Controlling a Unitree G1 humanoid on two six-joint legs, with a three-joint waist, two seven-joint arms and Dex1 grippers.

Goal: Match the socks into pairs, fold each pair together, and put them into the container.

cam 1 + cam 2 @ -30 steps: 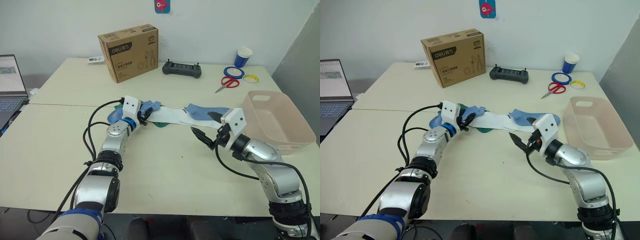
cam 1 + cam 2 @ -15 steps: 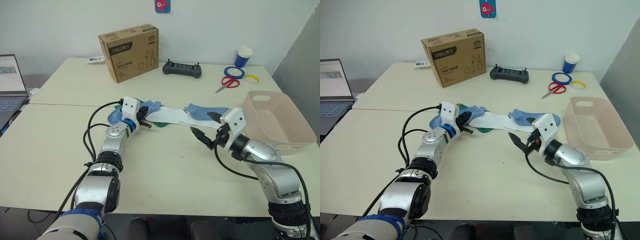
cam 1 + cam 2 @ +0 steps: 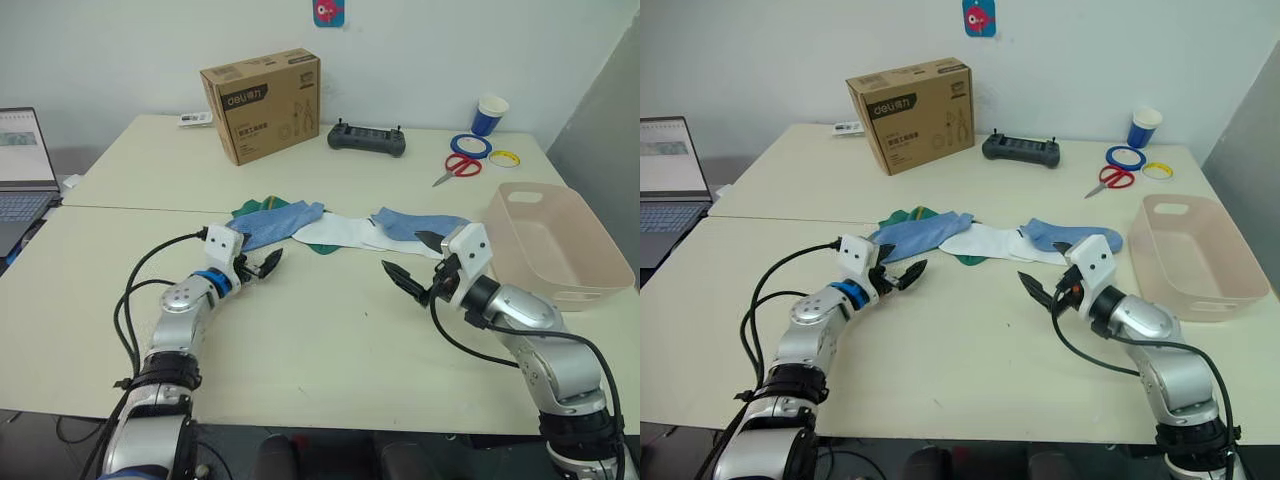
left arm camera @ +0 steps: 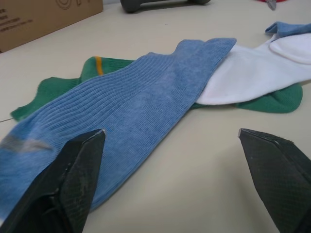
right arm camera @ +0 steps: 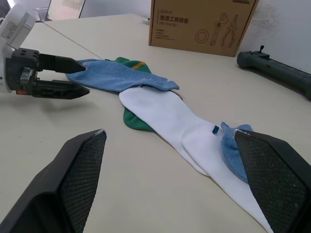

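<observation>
Pink-beige, the container (image 3: 560, 235) sits empty, so with both grippers' jaws apart, left gripper (image 3: 262, 264) and right gripper (image 3: 412, 262), we judge all pairing undone, the socks (image 3: 340, 228) heaped beside it.

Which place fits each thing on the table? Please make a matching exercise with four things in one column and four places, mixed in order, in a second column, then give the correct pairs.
Things
1. brown cardboard box
2. pale pink plastic basin
3. red-handled scissors
4. light blue ribbed sock

Places
A. at the robot's right edge of the table, empty
B. lying over a dark green sock, near the open left end effector
C. far side of the table, next to a black controller
D. beside a blue tape ring, near a blue paper cup

Pairs: 1-C, 2-A, 3-D, 4-B
</observation>
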